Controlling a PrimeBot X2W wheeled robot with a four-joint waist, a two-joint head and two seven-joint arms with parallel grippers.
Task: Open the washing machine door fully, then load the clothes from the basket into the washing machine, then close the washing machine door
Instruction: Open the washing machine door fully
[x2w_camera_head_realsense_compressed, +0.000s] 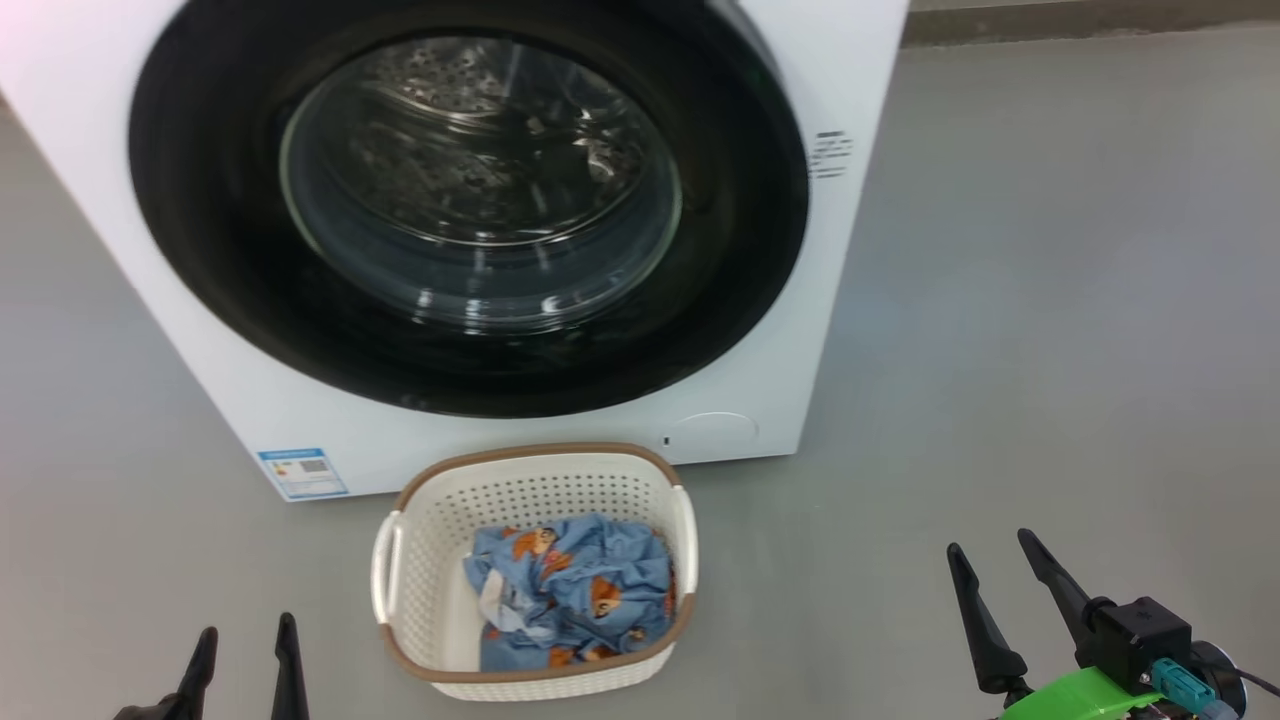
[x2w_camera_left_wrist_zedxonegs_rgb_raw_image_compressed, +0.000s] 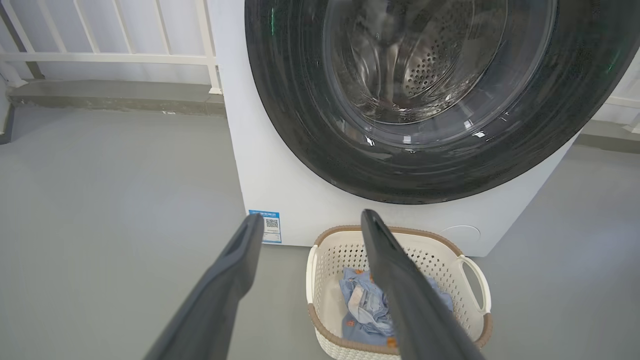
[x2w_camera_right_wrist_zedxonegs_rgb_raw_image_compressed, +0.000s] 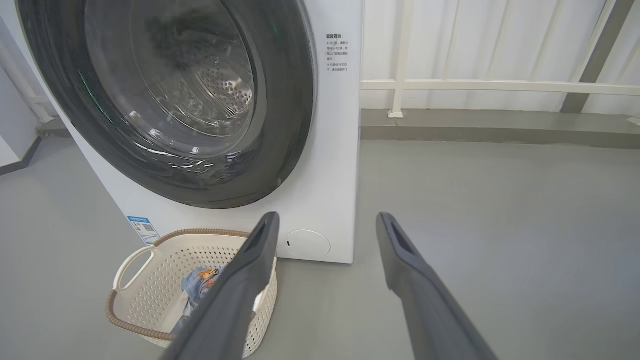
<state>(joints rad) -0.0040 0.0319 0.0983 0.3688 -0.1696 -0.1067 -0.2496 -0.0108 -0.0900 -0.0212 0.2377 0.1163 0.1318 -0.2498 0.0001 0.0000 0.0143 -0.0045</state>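
Head view: washing machine door (x2w_camera_head_realsense_compressed: 480, 190) is closed on the washing machine (x2w_camera_head_realsense_compressed: 500, 430). The basket (x2w_camera_head_realsense_compressed: 530, 452) of clothes (x2w_camera_head_realsense_compressed: 570, 590) sits just in front of the machine. Left gripper (x2w_camera_head_realsense_compressed: 247, 628) and right gripper (x2w_camera_head_realsense_compressed: 991, 542) hang spread and empty, short of the machine. Likely risks: the door swings into the basket, or fingers slip off the glossy rim.

Smooth grey floor (x2w_camera_head_realsense_compressed: 1050, 300). Standing on it: white washing machine (x2w_camera_head_realsense_compressed: 780, 380) and, just in front of it, cream basket (x2w_camera_head_realsense_compressed: 430, 560) with brown rim. Behind, raised grey kerb (x2w_camera_right_wrist_zedxonegs_rgb_raw_image_compressed: 500, 127).
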